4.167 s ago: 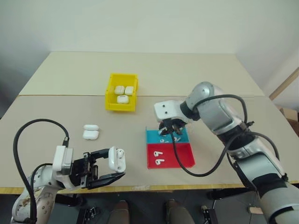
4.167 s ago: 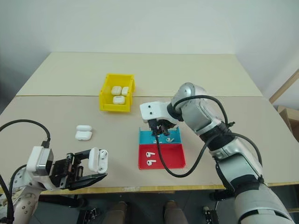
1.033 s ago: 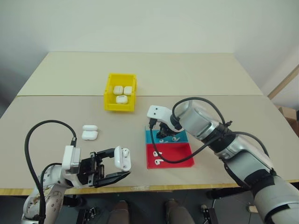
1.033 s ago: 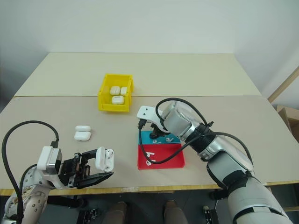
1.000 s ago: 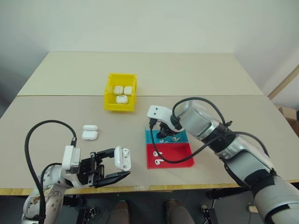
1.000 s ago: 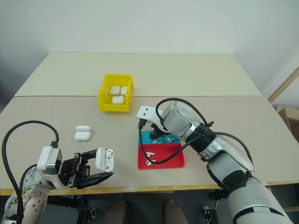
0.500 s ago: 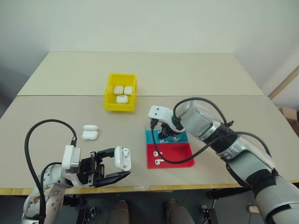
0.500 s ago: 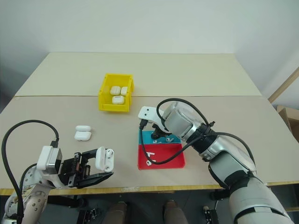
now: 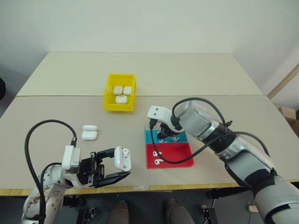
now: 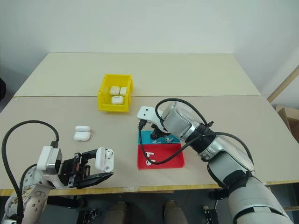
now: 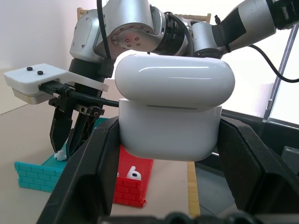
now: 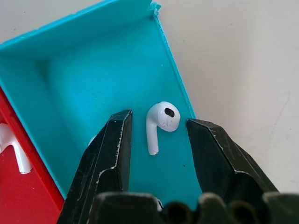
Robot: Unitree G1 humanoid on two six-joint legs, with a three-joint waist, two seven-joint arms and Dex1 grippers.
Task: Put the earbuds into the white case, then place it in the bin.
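Earbud (image 12: pixel 159 122) (lying in the blue tray (image 12: pixel 84 79)) is straddled by the open right gripper (image 12: pixel 159 135); white case (image 11: pixel 170 109) is clamped by the left gripper (image 11: pixel 170 154).

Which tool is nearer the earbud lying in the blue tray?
Right. The right tool straddles the earbud in the blue tray; the left tool holds the white case off beside the trays.
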